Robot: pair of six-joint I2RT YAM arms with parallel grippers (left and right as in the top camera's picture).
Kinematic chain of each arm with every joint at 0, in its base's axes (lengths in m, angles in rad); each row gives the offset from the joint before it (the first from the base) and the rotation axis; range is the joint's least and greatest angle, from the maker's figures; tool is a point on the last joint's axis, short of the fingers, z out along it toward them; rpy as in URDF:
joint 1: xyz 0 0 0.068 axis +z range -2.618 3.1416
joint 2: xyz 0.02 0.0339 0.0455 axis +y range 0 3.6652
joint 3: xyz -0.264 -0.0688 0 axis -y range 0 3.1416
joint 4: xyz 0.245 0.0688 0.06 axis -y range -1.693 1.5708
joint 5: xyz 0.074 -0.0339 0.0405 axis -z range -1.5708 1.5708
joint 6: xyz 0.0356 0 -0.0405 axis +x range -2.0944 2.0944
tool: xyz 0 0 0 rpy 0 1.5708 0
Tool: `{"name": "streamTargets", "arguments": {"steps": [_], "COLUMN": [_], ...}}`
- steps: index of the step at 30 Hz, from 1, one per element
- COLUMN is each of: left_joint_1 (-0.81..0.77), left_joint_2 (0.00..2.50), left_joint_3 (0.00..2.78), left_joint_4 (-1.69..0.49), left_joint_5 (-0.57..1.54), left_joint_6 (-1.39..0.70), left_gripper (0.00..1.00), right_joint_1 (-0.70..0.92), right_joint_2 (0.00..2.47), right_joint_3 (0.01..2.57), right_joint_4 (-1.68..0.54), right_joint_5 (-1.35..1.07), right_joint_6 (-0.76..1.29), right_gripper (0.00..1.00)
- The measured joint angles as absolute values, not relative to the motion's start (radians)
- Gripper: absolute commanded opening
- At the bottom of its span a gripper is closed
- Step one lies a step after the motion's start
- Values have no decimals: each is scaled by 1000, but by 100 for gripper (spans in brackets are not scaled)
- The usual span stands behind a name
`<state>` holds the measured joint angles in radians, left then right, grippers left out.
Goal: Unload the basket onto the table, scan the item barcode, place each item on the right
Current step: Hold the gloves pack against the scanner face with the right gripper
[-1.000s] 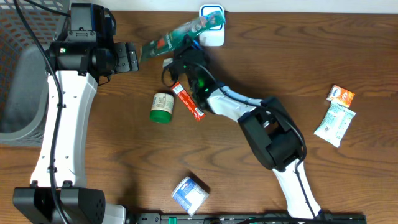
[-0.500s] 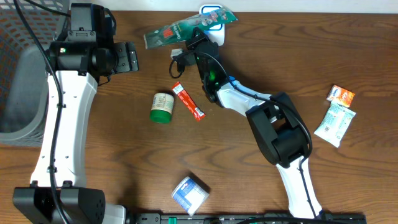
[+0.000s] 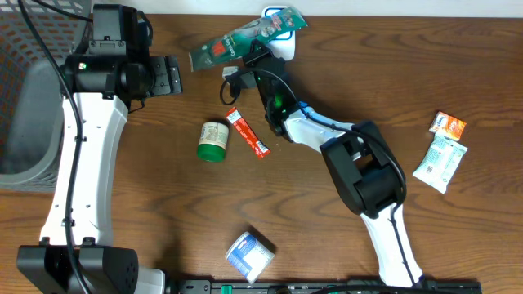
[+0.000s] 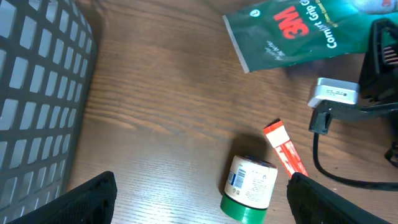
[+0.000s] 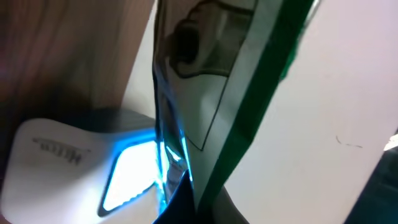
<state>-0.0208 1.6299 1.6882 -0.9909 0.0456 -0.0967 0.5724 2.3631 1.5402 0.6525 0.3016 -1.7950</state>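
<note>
The item is a flat green 3M packet (image 3: 242, 38), held above the table at the back. My right gripper (image 3: 260, 54) is shut on its lower edge. The packet's right end hangs over the white barcode scanner (image 3: 282, 51). In the right wrist view the packet (image 5: 208, 93) stands edge-on just beside the scanner (image 5: 56, 163), whose window (image 5: 132, 169) glows blue; my right gripper (image 5: 198, 206) pinches the packet from below. My left gripper (image 3: 175, 76) stands open to the left of the packet, with nothing between its fingers (image 4: 93, 194).
A green-capped bottle (image 3: 213, 140) and a red bar (image 3: 247, 132) lie left of centre. A blue-white pack (image 3: 249, 254) sits near the front edge. An orange packet (image 3: 449, 124) and a white-green packet (image 3: 440, 162) lie at right. A grey basket (image 3: 24, 90) stands at the left.
My right gripper has held the green packet almost still, beside the left gripper and over the scanner. The left arm has not moved.
</note>
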Motion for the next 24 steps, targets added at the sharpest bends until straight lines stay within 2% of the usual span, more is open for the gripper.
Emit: {"name": "streamTargets", "arguments": {"steps": [6,15,24], "left_joint_1": [-21,-21,-21], "left_joint_2": [1630,1630,1630], "left_joint_3": [1688,1688,1688], "left_joint_4": [-991,-991,-991], "left_joint_5": [46,46,46], "left_joint_6": [-97,-97,-97], "left_gripper": [88,88,88], "right_joint_1": [570,567,568], "right_joint_2": [2400,2514,2517], "right_joint_3": [1551,1669,1679], "right_joint_4": [764,766,741], "right_joint_5": [287,299,358], "right_joint_6": [-1763,-1742,-1587], "right_gripper": [1,1,1]}}
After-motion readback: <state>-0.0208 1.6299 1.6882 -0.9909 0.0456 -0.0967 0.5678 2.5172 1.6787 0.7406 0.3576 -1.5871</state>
